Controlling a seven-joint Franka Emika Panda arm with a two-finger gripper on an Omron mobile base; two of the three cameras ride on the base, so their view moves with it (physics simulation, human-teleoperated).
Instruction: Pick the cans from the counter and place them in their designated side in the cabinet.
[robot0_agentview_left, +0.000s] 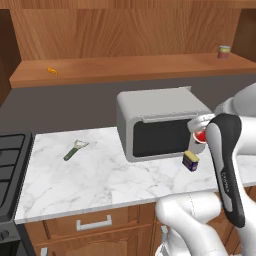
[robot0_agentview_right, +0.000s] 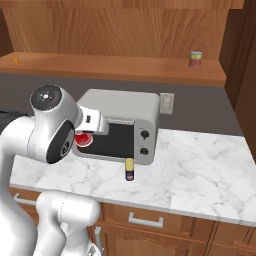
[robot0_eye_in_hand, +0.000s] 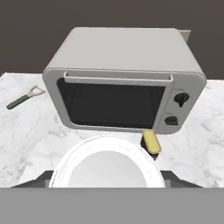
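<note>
My gripper is shut on the red can, held off the counter in front of the microwave door. In the right base view the red can hangs under the hand. Its white rim fills the lower middle of the hand view. The squat dark blue can with the yellow top stands on the marble just in front of the microwave's control side, to the right of the held can. The cabinet shelf runs along the wall above.
A grey microwave stands on the counter behind the cans. A pale can with a reddish band sits at the shelf's right end, a small orange item at its left. A green peeler lies near the black stove.
</note>
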